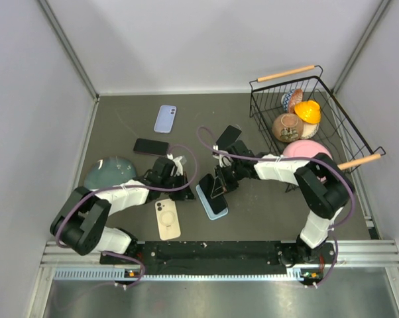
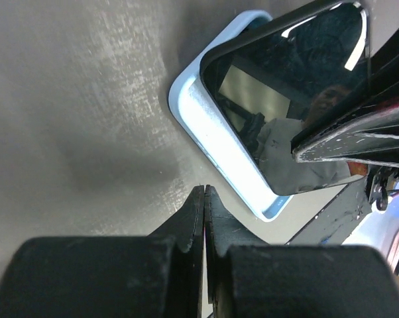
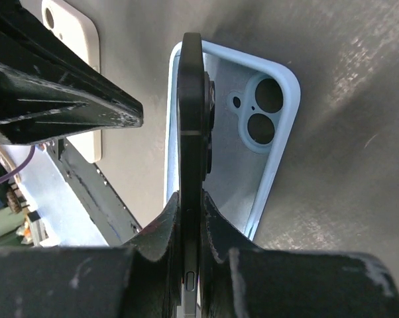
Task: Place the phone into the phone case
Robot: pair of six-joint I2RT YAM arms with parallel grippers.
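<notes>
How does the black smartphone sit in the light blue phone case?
Tipped: the black smartphone stands on one long edge in the light blue phone case, pinched by the right gripper; the case's camera holes show.

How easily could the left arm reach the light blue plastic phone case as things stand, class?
Probably yes, but only its near rim. The shut left gripper sits just beside the light blue plastic phone case, bare table between. The black glossy phone, clamped in the right gripper, leans over the case's inside.

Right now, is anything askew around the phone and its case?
Yes. The black phone is on edge over the light blue case, not flat in it: the right gripper holds it tilted, one long side raised.
</notes>
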